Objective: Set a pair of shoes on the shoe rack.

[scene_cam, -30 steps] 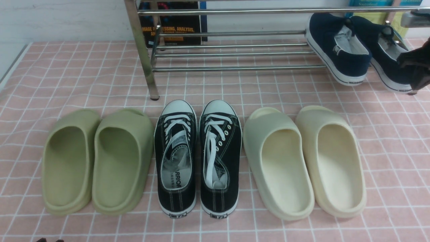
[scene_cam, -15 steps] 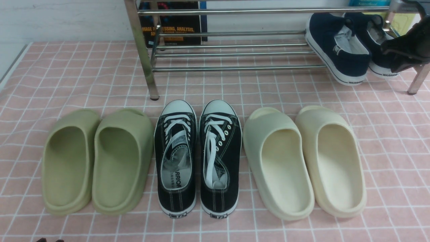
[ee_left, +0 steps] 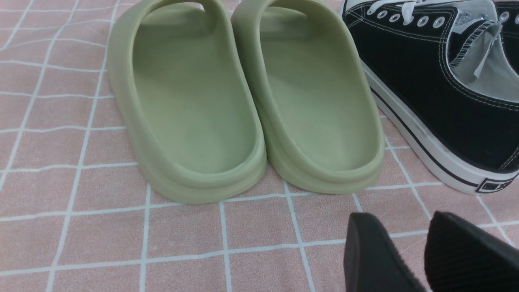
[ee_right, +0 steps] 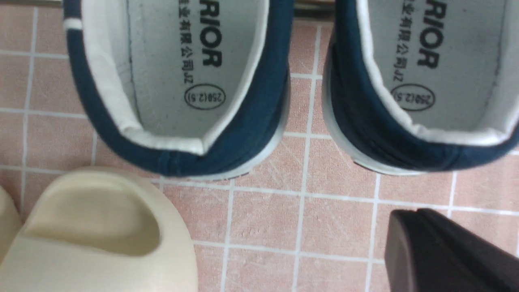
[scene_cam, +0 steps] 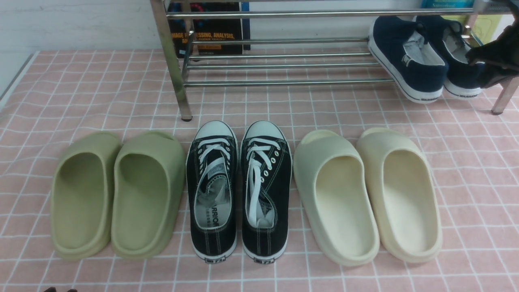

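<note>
Left tool [ee_left: 401, 222] low over the table [scene_cam: 101, 101] at the near edge, fingers apart, holding nothing, just short of the green slides [scene_cam: 117, 194]. Same row, going right: black lace-up sneakers [scene_cam: 239, 190], cream slides [scene_cam: 365, 194]. Behind them the shoe rack [scene_cam: 284, 82]. Navy slip-on pair [scene_cam: 423, 75] side by side on its lower tubes at the right end, toes in, heels overhanging the front tube. Right tool [scene_cam: 482, 65] near the right shoe's heel, not gripping it. Only one finger [ee_right: 442, 251] shows, but the two are together.
</note>
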`<action>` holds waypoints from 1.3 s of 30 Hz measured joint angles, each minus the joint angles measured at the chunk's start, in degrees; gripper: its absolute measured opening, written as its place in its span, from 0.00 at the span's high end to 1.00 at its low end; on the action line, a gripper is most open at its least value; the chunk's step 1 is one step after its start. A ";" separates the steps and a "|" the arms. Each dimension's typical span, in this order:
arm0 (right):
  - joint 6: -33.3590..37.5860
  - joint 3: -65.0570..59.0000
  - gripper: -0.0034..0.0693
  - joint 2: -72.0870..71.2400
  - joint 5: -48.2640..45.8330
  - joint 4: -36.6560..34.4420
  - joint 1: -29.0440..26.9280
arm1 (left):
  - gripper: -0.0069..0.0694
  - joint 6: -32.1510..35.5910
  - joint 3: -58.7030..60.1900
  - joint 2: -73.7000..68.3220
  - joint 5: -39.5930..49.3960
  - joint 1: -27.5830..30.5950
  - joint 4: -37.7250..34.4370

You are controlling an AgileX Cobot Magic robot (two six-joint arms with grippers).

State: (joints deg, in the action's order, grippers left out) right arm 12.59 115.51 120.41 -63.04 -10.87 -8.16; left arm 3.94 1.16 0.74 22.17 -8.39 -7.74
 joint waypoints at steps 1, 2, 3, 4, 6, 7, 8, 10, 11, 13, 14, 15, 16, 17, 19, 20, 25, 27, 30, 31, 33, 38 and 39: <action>0.00 0.00 0.96 -1.04 -0.34 0.06 0.00 | 0.60 0.00 0.00 0.00 0.00 0.00 0.00; 0.00 0.00 0.96 -1.97 -0.52 0.06 0.13 | 0.60 0.00 0.00 0.00 0.00 0.00 0.00; 0.00 -0.05 0.96 -2.86 -0.63 0.30 0.34 | 0.60 0.00 0.00 0.00 0.00 0.00 0.00; 0.00 -0.12 0.96 -3.67 -0.73 0.37 0.53 | 0.60 0.00 0.00 0.00 0.00 0.00 0.00; 0.14 -0.19 0.96 -5.59 -1.01 0.61 1.23 | 0.60 0.00 0.00 0.00 0.00 0.00 0.00; 0.56 -0.19 0.96 -7.55 -1.22 0.73 2.16 | 0.60 0.00 0.00 0.00 0.00 0.00 0.00; 0.71 -0.19 0.96 -9.09 -1.43 0.78 2.88 | 0.60 0.00 0.00 0.00 0.00 0.00 0.00; 0.88 -0.19 0.96 -11.76 -1.79 1.09 3.97 | 0.60 0.00 0.00 0.00 0.00 0.00 0.00; 0.93 -0.19 0.96 -13.76 -2.11 1.84 5.06 | 0.60 0.00 0.00 0.00 0.00 0.00 0.00; 0.50 -0.19 0.96 -16.61 -2.52 2.77 6.05 | 0.60 0.00 0.00 0.00 0.00 0.00 0.00; 0.05 -0.35 0.96 -18.15 -2.69 3.92 6.50 | 0.60 0.00 0.00 0.00 0.00 0.00 0.00; -0.24 -0.83 0.96 -19.74 -2.56 4.79 6.67 | 0.60 0.00 0.00 0.00 0.00 0.00 0.00; -0.42 -1.15 0.96 -20.07 -2.56 5.16 6.67 | 0.60 0.00 0.00 0.00 0.00 0.00 0.00; -1.14 -3.12 0.96 -22.58 -1.86 6.47 6.67 | 0.60 0.00 0.00 0.00 0.00 0.00 0.00; -1.78 -6.24 0.96 -25.32 -0.33 7.75 6.67 | 0.60 0.00 0.00 0.00 0.00 0.00 0.00; -2.30 -11.73 0.96 -29.35 2.31 9.29 6.67 | 0.60 0.00 0.00 0.00 0.00 0.00 0.00; -2.56 -30.25 0.96 -41.71 14.77 9.93 6.67 | 0.60 0.00 0.00 0.00 0.00 0.00 0.00; -2.56 -39.12 0.96 -47.56 20.71 10.45 6.67 | 0.60 0.00 0.00 0.00 0.00 0.00 0.00; -2.61 -52.16 0.96 -56.32 32.76 13.57 6.62 | 0.60 0.00 0.00 0.00 0.00 0.00 0.00; -2.61 -56.21 0.96 -59.23 36.98 14.98 6.62 | 0.60 0.00 0.00 0.00 0.00 0.00 0.00; -2.61 -61.53 0.96 -63.98 43.36 16.93 6.62 | 0.60 0.00 0.00 0.00 0.00 0.00 0.00; -2.61 -77.02 0.96 -78.72 58.65 20.56 6.62 | 0.60 0.00 0.00 0.00 0.00 0.00 0.00; -2.61 -77.53 0.96 -79.35 59.53 20.55 6.62 | 0.60 0.00 0.00 0.00 0.00 0.00 0.00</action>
State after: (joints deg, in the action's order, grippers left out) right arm 9.98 37.97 41.06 -3.51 9.68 -1.55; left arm 3.94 1.16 0.74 22.17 -8.39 -7.74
